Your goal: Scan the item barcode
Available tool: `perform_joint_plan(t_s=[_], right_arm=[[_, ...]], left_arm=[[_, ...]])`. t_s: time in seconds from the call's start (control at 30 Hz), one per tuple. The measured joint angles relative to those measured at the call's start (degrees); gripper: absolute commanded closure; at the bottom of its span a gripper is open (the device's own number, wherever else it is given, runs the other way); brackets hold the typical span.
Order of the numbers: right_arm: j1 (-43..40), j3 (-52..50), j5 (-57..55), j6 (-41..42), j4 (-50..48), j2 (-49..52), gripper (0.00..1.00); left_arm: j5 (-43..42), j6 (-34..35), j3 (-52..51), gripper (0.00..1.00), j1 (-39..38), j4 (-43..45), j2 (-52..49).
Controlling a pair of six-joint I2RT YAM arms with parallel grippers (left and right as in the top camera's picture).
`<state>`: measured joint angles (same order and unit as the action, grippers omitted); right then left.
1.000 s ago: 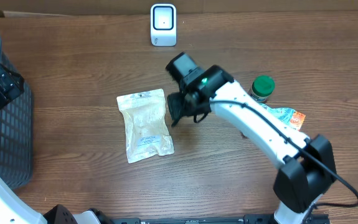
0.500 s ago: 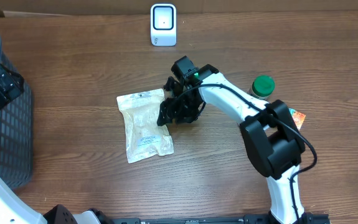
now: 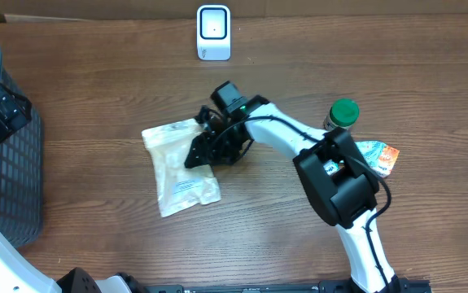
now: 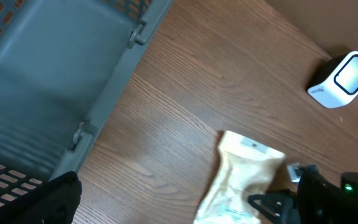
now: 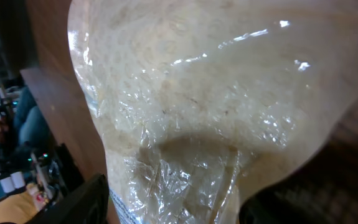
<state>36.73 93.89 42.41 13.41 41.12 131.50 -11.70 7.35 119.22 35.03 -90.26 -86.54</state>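
Overhead was bright and sharp, soft shadow under right pincer (image 3: 203, 146). Right wrist view dim; glare streaked pouch (image 5: 228, 81) ahead.

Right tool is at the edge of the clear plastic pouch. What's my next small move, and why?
Probably close the right tool on the edge of the clear plastic pouch before lifting: the pouch fills the right wrist view, so the tool looks placed, and the white box-shaped scanner stands farther up the table.

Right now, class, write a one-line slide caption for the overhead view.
Right gripper set on a clear pouch lying on the wooden table, white scanner standing beyond it.
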Motion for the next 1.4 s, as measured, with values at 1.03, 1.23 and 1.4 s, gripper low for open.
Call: perform_joint_plan(t_s=[1.03, 1.23, 1.4], right_arm=[[2.0, 2.8, -28.0, 6.1, 27.1, -12.0, 0.96], [2.4, 8.1, -41.7, 5.8, 38.6, -18.9, 0.96], [4.1, 8.4, -49.0, 6.5, 41.9, -18.9, 0.95]], left_arm=[[0.0, 0.0, 0.0, 0.01, 0.0, 0.0, 0.0], [0.0, 0.0, 0.0, 0.00, 0.0, 0.0, 0.0], [0.0, 0.0, 0.0, 0.00, 0.0, 0.0, 0.0]])
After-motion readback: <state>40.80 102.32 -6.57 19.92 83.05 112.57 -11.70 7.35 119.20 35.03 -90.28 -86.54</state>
